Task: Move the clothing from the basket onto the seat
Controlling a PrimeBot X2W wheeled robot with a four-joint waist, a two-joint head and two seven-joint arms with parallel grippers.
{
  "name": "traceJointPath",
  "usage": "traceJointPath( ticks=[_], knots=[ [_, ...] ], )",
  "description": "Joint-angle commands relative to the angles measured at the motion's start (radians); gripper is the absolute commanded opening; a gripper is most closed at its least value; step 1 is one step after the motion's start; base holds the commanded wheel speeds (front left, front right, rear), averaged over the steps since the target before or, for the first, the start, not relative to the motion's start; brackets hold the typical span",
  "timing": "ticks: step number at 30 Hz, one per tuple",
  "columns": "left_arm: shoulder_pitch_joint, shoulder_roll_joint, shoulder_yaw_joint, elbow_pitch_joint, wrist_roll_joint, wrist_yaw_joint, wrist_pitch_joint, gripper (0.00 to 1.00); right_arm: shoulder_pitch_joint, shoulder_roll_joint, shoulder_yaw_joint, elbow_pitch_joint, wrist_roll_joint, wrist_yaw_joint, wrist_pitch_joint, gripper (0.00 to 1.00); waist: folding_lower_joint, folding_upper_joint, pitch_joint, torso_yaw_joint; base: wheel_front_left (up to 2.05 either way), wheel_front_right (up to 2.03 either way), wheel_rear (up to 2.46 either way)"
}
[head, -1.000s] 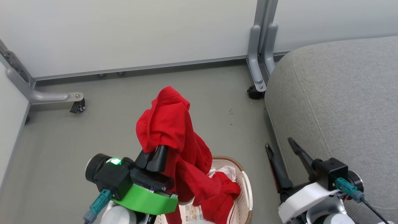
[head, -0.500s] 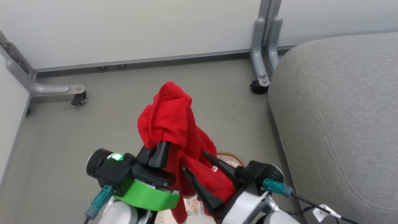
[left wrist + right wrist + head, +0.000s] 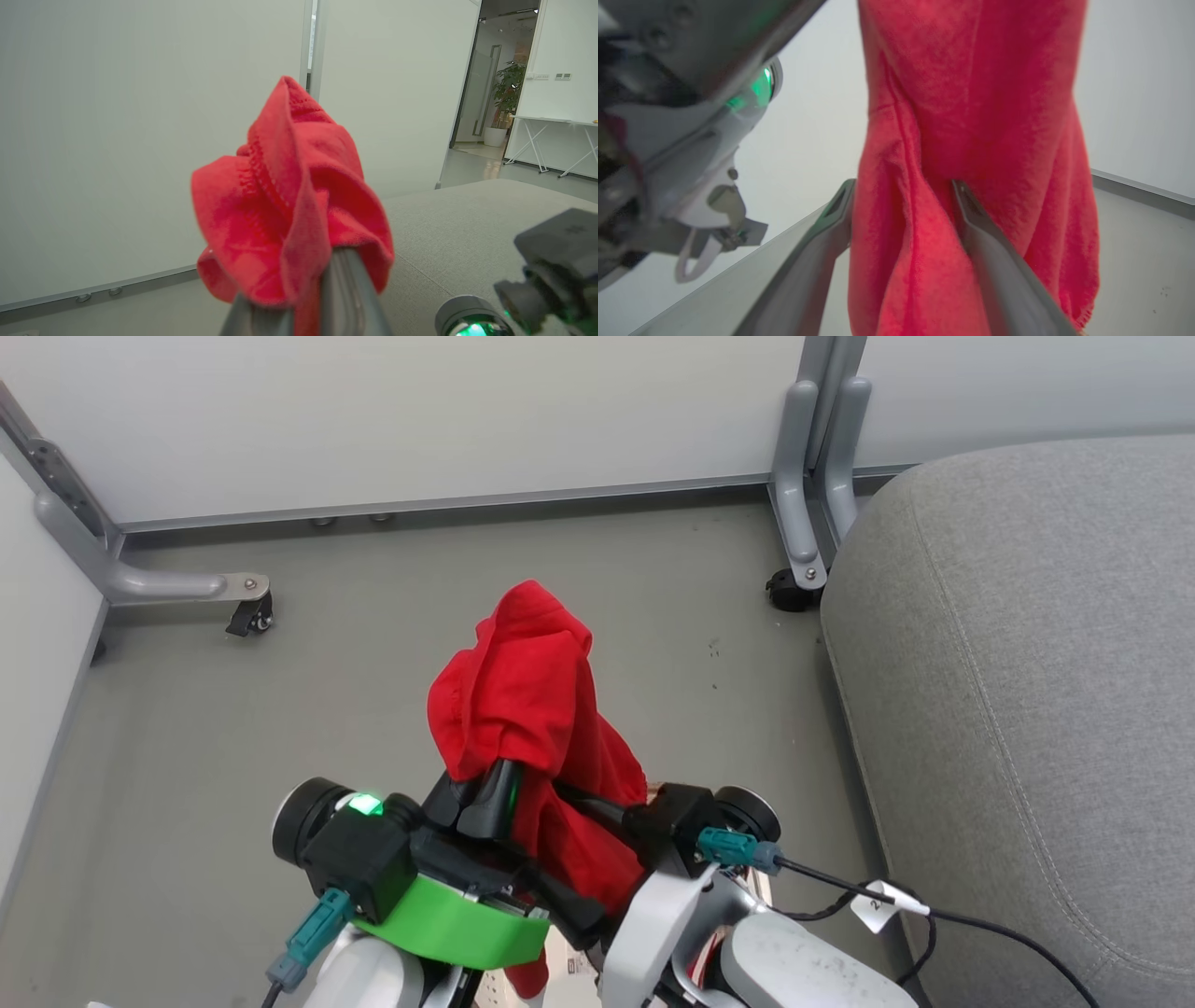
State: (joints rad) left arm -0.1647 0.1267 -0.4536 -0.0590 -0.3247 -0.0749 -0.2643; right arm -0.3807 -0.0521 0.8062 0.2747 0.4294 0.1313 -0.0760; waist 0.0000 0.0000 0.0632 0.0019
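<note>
At the left of the head view, a castered partition foot (image 3: 247,614) is seen on the grey floor (image 3: 187,756). In the lower centre, the left hand (image 3: 490,782) is seen closed on a bright red garment (image 3: 527,709), which is held up above the floor; in the left wrist view the fabric is bunched over the pinched fingertips. Just to its right, the right hand (image 3: 551,835) is reached in, its fingers (image 3: 838,210) spread apart with a hanging fold of the garment between them; whether the cloth is pressed cannot be told. The grey seat (image 3: 1027,663) is found at the right edge, apart from the garment.
</note>
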Motion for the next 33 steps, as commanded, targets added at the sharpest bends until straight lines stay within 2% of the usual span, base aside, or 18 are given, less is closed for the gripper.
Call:
traceJointPath(
  ticks=[1,2,3,4,5,13,31,32,33],
  knots=[
    [-0.017,-0.001,0.001,-0.001,-0.003,-0.003,0.0,0.0,-0.022,-0.001,0.012,0.016,0.011,-0.001,-0.008,1.0,0.0,0.0,0.001,0.0,0.0,0.0,0.0],
    [-0.018,-0.001,0.0,-0.002,-0.003,-0.003,0.0,0.0,-0.035,0.0,0.019,0.031,0.016,-0.001,-0.013,1.0,0.0,0.0,0.002,0.0,0.0,0.0,0.0],
    [-0.018,-0.002,-0.001,-0.002,-0.004,-0.003,0.0,0.0,-0.043,0.0,0.027,0.039,0.027,-0.001,-0.018,0.53,0.0,0.0,0.002,0.0,0.0,0.0,0.0],
    [-0.019,-0.002,-0.003,-0.002,-0.005,-0.004,0.0,0.0,-0.054,0.001,0.038,0.049,0.037,-0.001,-0.021,0.42,0.0,0.0,0.002,0.0,0.0,0.0,0.0],
    [-0.019,-0.002,-0.003,-0.002,-0.005,-0.004,0.0,0.0,-0.061,0.001,0.044,0.055,0.044,-0.001,-0.026,0.0,0.0,0.0,0.002,0.001,0.0,0.0,0.0],
    [-0.017,-0.004,-0.002,-0.004,-0.011,-0.003,0.0,0.0,-0.105,0.0,0.08,0.099,0.089,-0.001,-0.056,0.0,0.0,0.0,0.006,0.0,0.0,0.0,0.0],
    [-0.019,0.001,-0.005,0.002,-0.005,-0.001,0.0,0.0,-0.138,0.001,0.1,0.136,0.109,-0.001,-0.086,0.0,0.0,0.0,0.012,0.004,0.0,0.0,0.0],
    [-0.02,-0.002,0.002,0.0,-0.006,0.007,0.0,0.38,-0.14,0.001,0.099,0.137,0.107,-0.001,-0.087,0.0,0.0,0.0,0.012,0.004,0.0,0.0,0.0],
    [-0.023,-0.005,0.008,-0.006,-0.002,0.014,0.0,1.0,-0.141,0.001,0.098,0.138,0.106,-0.001,-0.089,0.0,0.0,0.0,0.013,0.005,0.0,0.0,0.0]
  ],
)
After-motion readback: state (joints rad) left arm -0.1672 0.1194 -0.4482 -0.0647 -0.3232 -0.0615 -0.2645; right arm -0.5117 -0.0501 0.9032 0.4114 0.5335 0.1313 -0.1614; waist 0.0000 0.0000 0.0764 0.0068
